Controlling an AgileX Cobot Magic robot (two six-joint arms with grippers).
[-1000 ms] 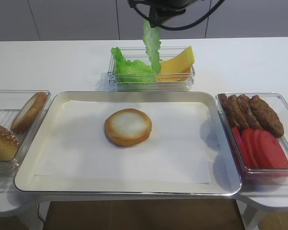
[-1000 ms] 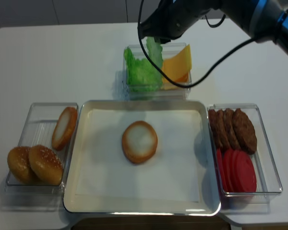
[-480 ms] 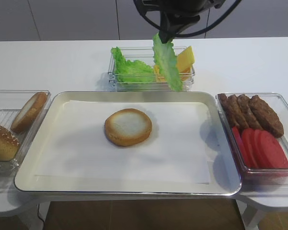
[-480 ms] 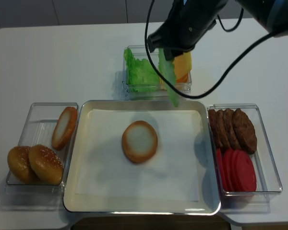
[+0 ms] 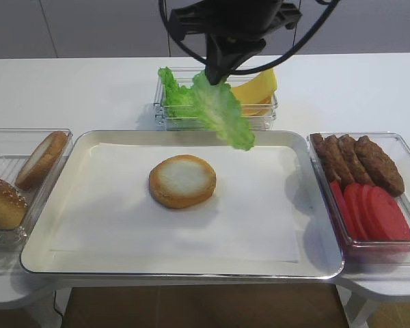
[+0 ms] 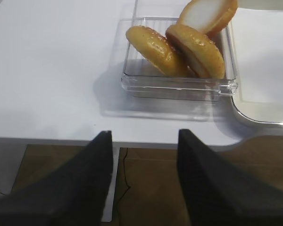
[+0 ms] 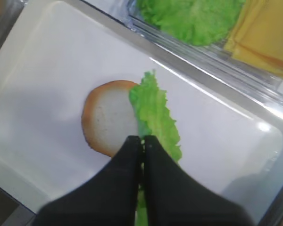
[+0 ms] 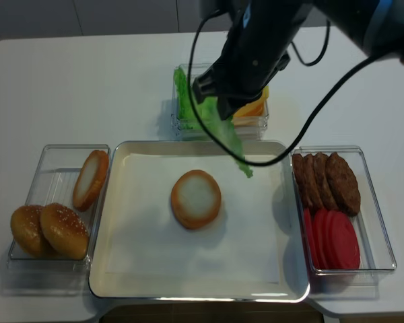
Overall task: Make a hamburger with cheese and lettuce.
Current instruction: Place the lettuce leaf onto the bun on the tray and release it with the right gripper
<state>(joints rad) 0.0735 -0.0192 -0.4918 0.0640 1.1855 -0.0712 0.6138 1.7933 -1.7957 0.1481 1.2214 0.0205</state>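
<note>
The hamburger bun half (image 5: 182, 180), pale face up, lies in the middle of the paper-lined tray (image 5: 191, 135). My right gripper (image 7: 142, 139) is shut on a green lettuce leaf (image 5: 222, 113), which dangles above the tray's back edge, just behind and to the right of the bun (image 7: 106, 123). In the right wrist view the leaf (image 7: 155, 113) overlaps the bun's right rim. More lettuce (image 5: 174, 92) and yellow cheese slices (image 5: 256, 89) sit in the clear box at the back. My left gripper (image 6: 144, 135) stands open and empty, beyond the table's front-left edge.
A clear box (image 5: 27, 137) at the left holds sesame bun tops (image 6: 155, 44) and another bun half. At the right, a clear box carries brown patties (image 5: 359, 160) and red tomato slices (image 5: 372, 212). The right arm and its cable (image 8: 256, 47) hang over the back box.
My right gripper has carried the lettuce leaf from above the back box forward and down, toward the tray. The leaf now hangs over the tray's back edge, near the bun.
</note>
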